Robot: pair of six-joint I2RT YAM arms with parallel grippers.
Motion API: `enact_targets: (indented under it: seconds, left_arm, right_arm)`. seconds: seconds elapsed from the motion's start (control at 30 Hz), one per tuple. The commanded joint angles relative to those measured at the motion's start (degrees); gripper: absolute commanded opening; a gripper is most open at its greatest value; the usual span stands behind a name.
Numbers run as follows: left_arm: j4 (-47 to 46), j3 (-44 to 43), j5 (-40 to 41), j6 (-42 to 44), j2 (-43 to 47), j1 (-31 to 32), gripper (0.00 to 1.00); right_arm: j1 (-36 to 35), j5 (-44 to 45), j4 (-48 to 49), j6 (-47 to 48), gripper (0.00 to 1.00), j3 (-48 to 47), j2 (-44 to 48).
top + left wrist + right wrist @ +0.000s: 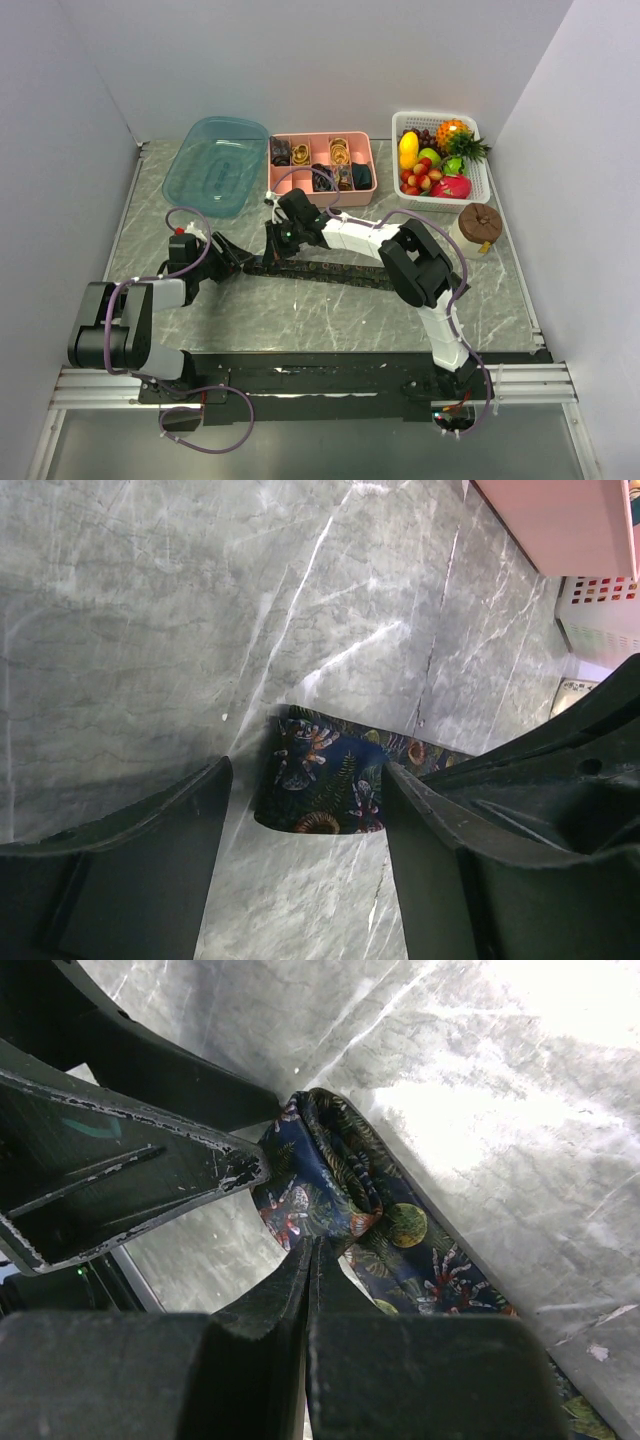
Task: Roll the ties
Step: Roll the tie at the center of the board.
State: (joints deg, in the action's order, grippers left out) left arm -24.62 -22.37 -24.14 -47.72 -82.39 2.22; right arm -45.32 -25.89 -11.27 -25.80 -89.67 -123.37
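Note:
A dark navy tie point(320, 272) with a fern and shell print lies flat across the middle of the table, running left to right. Its left end point(325, 780) sits between the spread fingers of my left gripper point(307, 772), which is open; the right finger point(430, 820) touches the cloth edge, and the left finger point(170, 830) stands apart from it. My right gripper point(312, 1248) is shut, its tips resting on a fold of the tie point(350, 1175) near that same end. Seen from above, the left gripper point(236, 262) and right gripper point(278, 248) are close together.
A pink divided tray point(372, 170) at the back holds several rolled ties. To its left is a blue plastic tub point(215, 165); to its right is a white basket of fruit point(483, 165). A brown round lidded pot point(480, 222) stands at the right.

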Motion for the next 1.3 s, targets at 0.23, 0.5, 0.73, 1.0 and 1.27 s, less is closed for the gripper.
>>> enact_targets:
  seconds: [0.23,0.5,0.73,1.0,1.27]
  left_arm:
    - [0.5,2.3,-0.2,-0.3,1.3,-0.1,0.67]
    - [-2.4,3.4,-1.5,-0.5,0.5,0.0,0.64]
    - [-6.0,3.3,-2.8,1.1,-0.4,0.5,0.62]
    - [-5.6,1.1,-1.7,3.0,-2.8,2.1,0.50]
    - [-6.8,-0.7,1.2,4.0,-5.9,5.2,0.43]
  right_arm:
    - [-0.6,1.6,0.8,0.4,0.00,1.9,-2.0]
    - [-0.6,1.9,0.8,0.2,0.00,1.3,-3.3]
    - [-0.6,1.8,0.5,0.1,0.00,0.5,-3.9]
    - [0.1,1.5,0.7,-0.2,0.00,0.4,-3.6]
    - [0.2,0.8,0.8,-0.1,0.00,0.5,-4.2]
